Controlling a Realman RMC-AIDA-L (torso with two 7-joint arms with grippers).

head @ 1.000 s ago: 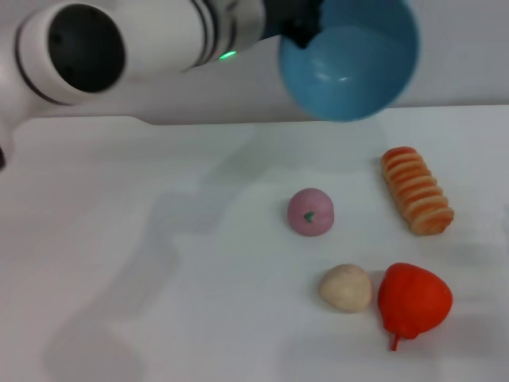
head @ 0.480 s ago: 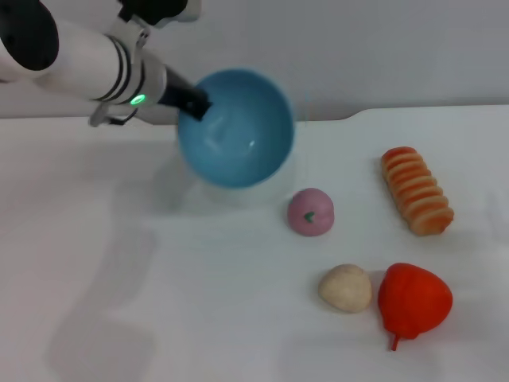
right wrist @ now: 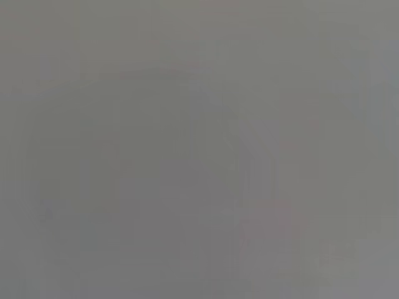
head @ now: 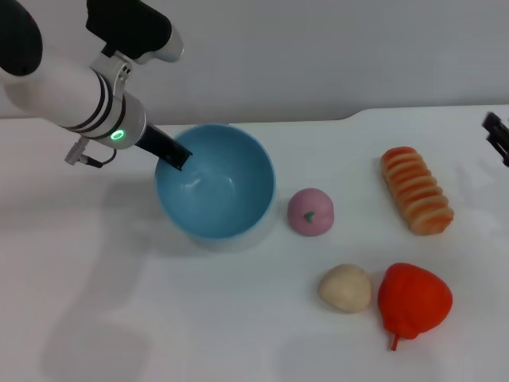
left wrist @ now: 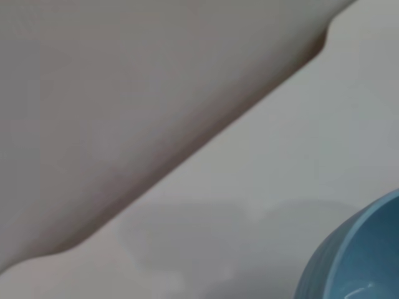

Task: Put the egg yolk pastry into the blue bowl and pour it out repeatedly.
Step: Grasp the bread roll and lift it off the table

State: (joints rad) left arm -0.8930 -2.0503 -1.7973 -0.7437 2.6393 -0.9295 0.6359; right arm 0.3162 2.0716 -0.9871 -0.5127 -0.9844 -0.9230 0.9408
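White desk (head: pixel 119 318) fills the frame. Left hand (head: pixel 173 154) grips the blue bowl (head: pixel 215 191) by its rim at centre-left; the egg yolk pastry (head: pixel 345 287) lies lower right, close beside a red fruit (head: pixel 413 298). Right hand (head: pixel 497 135) at right edge, state unclear. Releasing carelessly could tip the bowl.

1. One blue bowl (head: pixel 216 189), round and deep; a part of its rim also shows in the left wrist view (left wrist: pixel 361 261).
2. One egg yolk pastry (head: pixel 346 287), a pale cream lump.
3. One pink bun (head: pixel 310 212) with a green mark.
4. One long ridged bread (head: pixel 416 190) with orange stripes.
5. One red strawberry-shaped item (head: pixel 413 299).
6. One white tabletop (head: pixel 119 318) carrying all five.
7. Two grippers: the left gripper (head: pixel 173 156) at the bowl's rim, the right gripper (head: pixel 498 135) at the edge of the head view.
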